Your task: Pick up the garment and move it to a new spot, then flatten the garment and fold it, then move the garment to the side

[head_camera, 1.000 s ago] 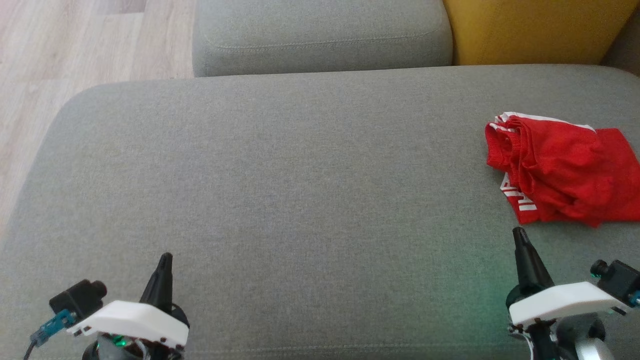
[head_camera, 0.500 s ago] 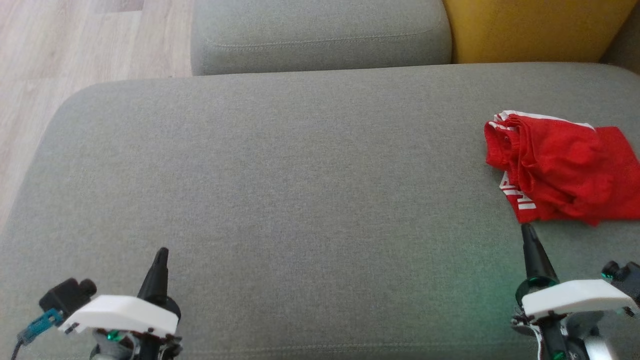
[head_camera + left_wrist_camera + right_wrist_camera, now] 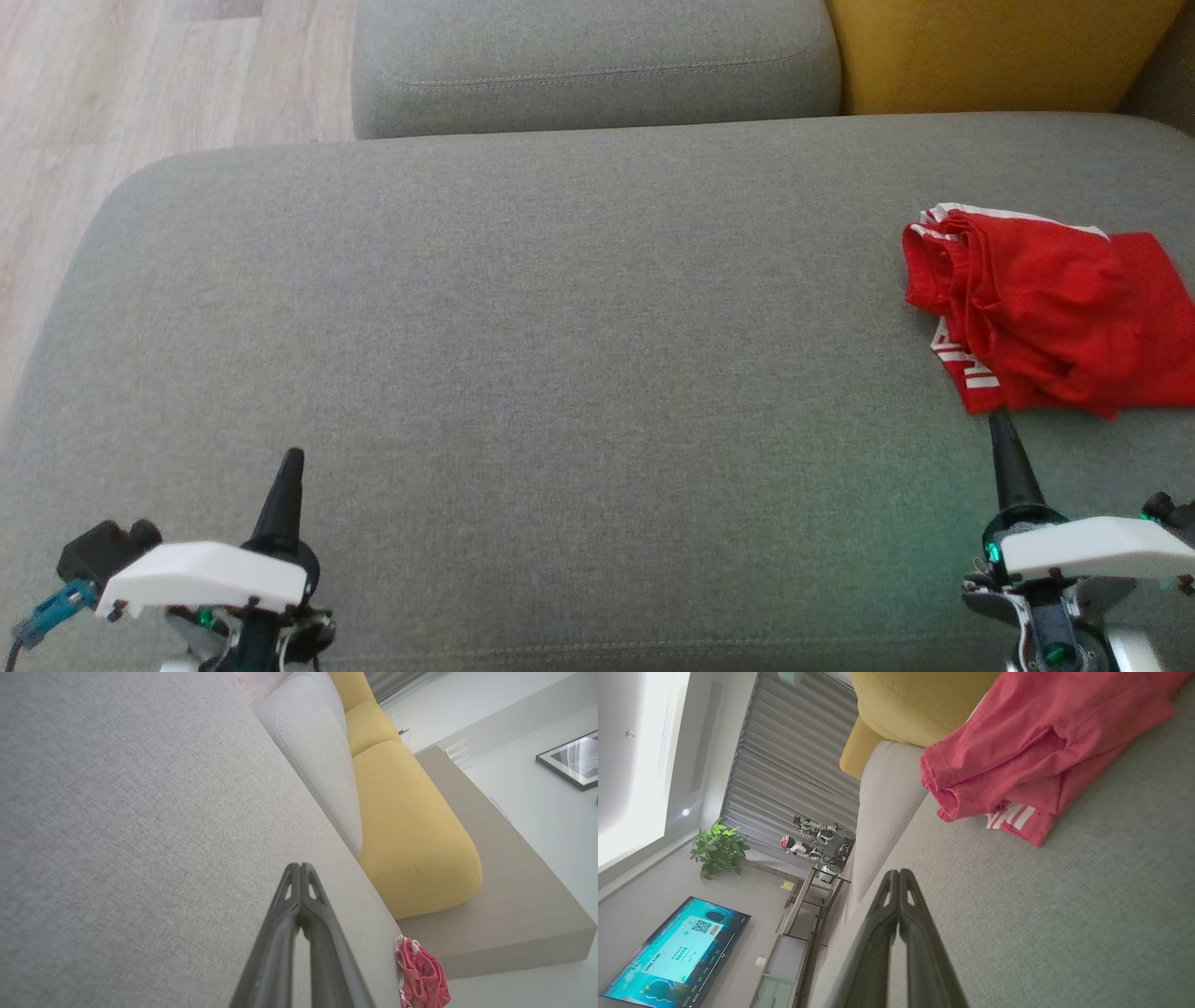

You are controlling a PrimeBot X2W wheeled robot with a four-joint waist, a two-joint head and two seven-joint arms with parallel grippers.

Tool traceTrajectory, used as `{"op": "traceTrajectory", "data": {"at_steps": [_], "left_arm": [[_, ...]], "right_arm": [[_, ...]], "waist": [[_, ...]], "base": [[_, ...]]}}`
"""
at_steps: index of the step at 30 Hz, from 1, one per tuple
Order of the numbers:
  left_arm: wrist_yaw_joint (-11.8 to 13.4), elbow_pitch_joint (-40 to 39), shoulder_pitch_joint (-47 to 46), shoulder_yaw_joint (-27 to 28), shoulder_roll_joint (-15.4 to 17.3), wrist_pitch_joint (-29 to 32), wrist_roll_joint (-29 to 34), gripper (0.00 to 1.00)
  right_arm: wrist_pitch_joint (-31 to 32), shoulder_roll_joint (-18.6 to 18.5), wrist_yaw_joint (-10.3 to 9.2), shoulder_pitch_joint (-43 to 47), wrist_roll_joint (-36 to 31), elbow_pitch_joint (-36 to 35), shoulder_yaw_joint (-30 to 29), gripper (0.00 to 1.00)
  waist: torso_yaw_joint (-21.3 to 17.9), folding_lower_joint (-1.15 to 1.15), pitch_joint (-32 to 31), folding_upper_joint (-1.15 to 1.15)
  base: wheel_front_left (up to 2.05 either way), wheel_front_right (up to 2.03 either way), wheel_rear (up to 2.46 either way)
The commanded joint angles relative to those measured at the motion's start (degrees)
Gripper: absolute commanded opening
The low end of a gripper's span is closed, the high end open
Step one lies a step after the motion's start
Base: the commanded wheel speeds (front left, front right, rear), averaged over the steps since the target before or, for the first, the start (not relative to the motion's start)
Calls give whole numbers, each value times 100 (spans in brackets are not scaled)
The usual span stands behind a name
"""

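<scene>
Right tool (image 3: pixel 999 425) pinched fully closed, empty, tip just short of the near edge of the garment (image 3: pixel 1046 313), not touching it. Left tool (image 3: pixel 289 462) closed too, holding nothing, well apart from the garment at the seat's left. Garment: red, loosely folded, lying at the right end of the grey sofa seat (image 3: pixel 560 327); the head view's edge cuts off its right side. White lettering partly folded under, unreadable. Yellow cushion (image 3: pixel 990 51) behind it.

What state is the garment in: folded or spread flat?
Folded: the red garment lies loosely folded in uneven overlapping layers on the grey seat.
</scene>
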Motion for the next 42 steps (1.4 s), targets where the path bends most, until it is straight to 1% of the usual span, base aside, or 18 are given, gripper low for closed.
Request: {"op": "traceTrajectory", "data": {"at_steps": [1,42], "left_arm": [[-75,-149,-351,255,8,42,-183,0],[-732,143,-687,1247,-514,694,-2459,0]], "right_arm": [[45,-100,-3,-337,236,-158,31,0],[177,-100,-4,-627,2948,111,-255,0]], "waist": [[-2,0,3,0],[-57,0,69,0]], "base": [[0,0,0],[0,0,0]]}}
